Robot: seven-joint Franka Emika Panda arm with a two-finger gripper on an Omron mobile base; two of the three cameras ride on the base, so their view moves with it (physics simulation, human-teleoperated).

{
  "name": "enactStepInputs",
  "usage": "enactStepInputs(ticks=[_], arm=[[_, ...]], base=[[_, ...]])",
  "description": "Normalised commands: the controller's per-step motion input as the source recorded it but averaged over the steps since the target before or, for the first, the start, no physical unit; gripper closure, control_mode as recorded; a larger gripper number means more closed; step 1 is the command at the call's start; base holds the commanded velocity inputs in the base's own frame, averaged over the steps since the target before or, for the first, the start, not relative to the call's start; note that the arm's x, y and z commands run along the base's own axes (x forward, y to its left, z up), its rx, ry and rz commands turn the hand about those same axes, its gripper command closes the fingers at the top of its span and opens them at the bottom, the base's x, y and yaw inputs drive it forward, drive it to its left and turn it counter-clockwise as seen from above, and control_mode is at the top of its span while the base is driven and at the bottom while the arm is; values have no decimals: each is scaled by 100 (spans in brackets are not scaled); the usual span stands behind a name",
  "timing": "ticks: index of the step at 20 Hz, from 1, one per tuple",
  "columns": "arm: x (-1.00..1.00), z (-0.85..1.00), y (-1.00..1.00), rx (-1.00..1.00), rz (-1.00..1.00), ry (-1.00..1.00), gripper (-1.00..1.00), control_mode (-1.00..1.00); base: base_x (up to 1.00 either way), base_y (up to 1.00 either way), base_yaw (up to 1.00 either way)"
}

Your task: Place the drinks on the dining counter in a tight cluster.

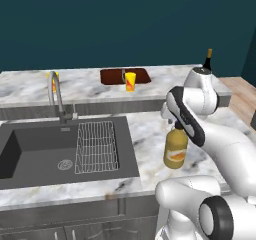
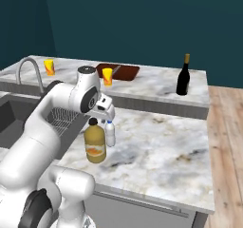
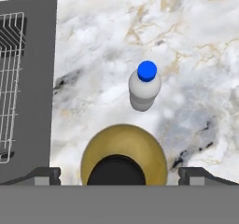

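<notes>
The gripper [image 3: 119, 174] hangs wide open, holding nothing, over the amber bottle [image 3: 123, 155] — drop straight down, fingers straddling the black cap [image 3: 115, 171], clear of the water bottle [image 3: 144, 86] just beside.

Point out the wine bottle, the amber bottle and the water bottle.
wine bottle [image 2: 182, 83]: right base view, on its dark body.
amber bottle [image 2: 95, 144]: right base view, on its yellow body.
water bottle [image 3: 147, 71]: hand view, on its blue cap.

water bottle [image 3: 145, 85] just beside amber bottle [image 3: 123, 155]
</notes>
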Motion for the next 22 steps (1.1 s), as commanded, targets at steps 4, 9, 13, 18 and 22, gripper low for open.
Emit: enactStepInputs(ticks=[4, 9, 13, 18, 22], arm=[[1, 0, 0, 0, 0, 1, -100, -100], [-8, -1, -4, 0, 0, 0, -100, -100], [-2, -20, 0, 0, 0, 0, -100, -100], [0, -20, 0, 0, 0, 0, -100, -100], [0, -15, 0, 0, 0, 0, -100, -100]], base=[[0, 0, 0], [0, 0, 0], [0, 0, 0], [0, 0, 0], [0, 0, 0]])
